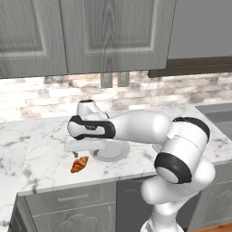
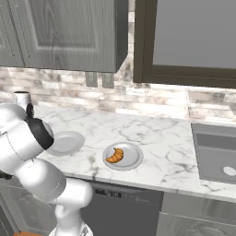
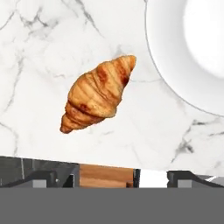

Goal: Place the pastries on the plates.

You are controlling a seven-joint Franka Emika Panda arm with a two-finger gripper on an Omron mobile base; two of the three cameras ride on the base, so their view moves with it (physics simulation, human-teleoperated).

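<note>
Nearest you, along the desk's point(image 1: 41, 149) front edge, a loose croissant point(image 1: 79, 164) lies on bare marble, just beside an empty plate point(image 1: 118, 152) that is a little farther in. Your pincer point(image 3: 113, 178) hovers above it with its tips spread wide and holding nothing. From the hand view, the pastry sits ahead of the tips and slightly off to one side, its long axis diagonal to the line between them, so you likely need to rotate the wrist. Farther along the desk, toward the sink point(image 2: 216, 152), a second plate point(image 2: 133, 159) already holds the other croissant point(image 2: 115, 155).
</note>
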